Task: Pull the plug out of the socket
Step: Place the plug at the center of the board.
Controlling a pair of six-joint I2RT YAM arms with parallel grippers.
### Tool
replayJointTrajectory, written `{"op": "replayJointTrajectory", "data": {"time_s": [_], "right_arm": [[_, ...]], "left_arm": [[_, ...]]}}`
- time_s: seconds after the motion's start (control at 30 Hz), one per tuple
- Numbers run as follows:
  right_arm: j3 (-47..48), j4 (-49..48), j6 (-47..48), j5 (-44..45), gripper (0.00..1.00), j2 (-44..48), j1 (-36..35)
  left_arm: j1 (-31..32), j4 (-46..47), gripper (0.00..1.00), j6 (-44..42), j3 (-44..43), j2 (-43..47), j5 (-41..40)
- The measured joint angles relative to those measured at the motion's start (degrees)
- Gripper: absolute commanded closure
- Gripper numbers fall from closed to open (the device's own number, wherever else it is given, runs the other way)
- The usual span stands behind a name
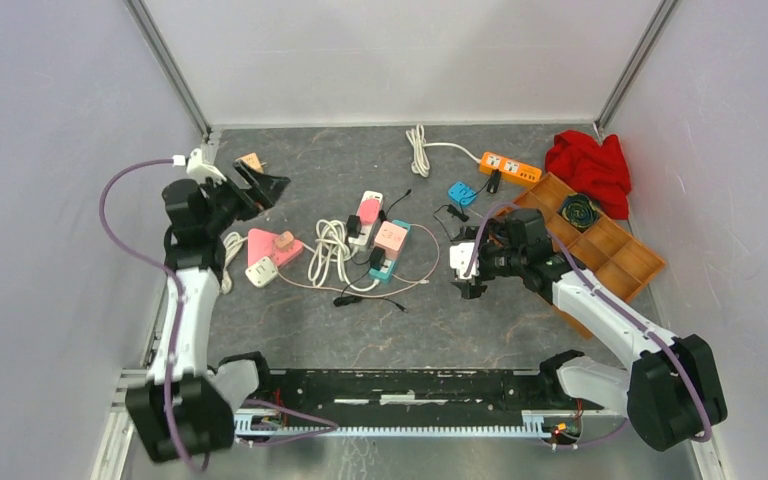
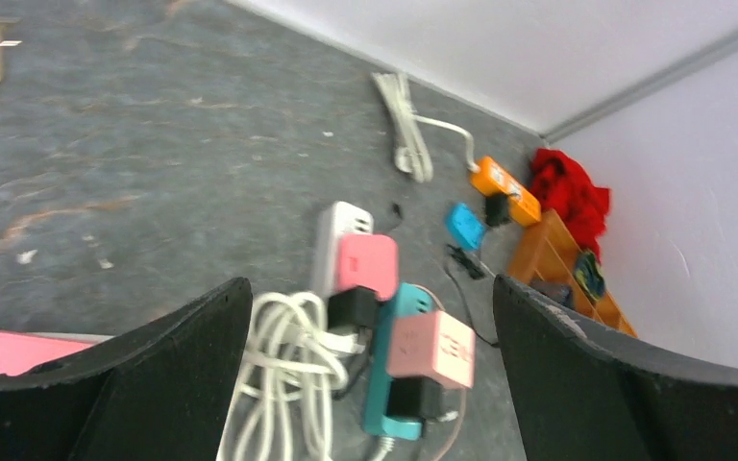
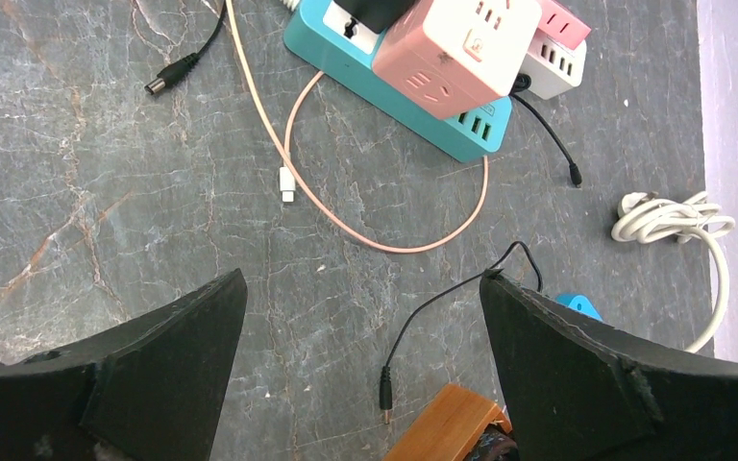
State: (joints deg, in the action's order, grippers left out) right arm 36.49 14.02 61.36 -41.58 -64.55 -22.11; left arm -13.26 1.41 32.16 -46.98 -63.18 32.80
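Observation:
A teal power strip point(image 1: 388, 262) lies mid-table with a pink cube adaptor point(image 1: 390, 237) and a black plug point(image 2: 413, 396) seated in it. Beside it a white strip point(image 1: 365, 215) carries a pink adaptor point(image 2: 365, 264) and another black plug point(image 2: 354, 307). My left gripper point(image 1: 260, 185) hangs open above the table's left, looking toward these strips point(image 2: 370, 285), with nothing between its fingers. My right gripper point(image 1: 465, 270) is open over bare table to the right of the teal strip point(image 3: 394, 106), empty point(image 3: 360, 279).
An orange strip point(image 1: 508, 168) with a black plug point(image 1: 494, 182) lies at the back right, near a red cloth point(image 1: 590, 165) and a wooden tray point(image 1: 600, 245). A pink triangular socket point(image 1: 265, 243), a coiled white cable point(image 1: 332, 250), a blue adaptor point(image 1: 461, 193) and loose thin cables point(image 3: 384, 192) lie around.

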Motion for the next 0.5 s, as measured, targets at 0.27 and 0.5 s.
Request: {"op": "replayJointTrajectory", "data": {"time_s": [0.27,0.5], "right_arm": [[-0.22,-0.17,0.42,-1.55,0.02,0.13,0.28],[-0.37,-0.13,0.48,-2.62,0.02,0.22,0.48]], "left_arm": [[17.66,-5.99,0.00,-0.50,6.58,25.09,-8.41],[32.50,-10.84,0.00,0.04,10.08,23.23,-18.60]]}}
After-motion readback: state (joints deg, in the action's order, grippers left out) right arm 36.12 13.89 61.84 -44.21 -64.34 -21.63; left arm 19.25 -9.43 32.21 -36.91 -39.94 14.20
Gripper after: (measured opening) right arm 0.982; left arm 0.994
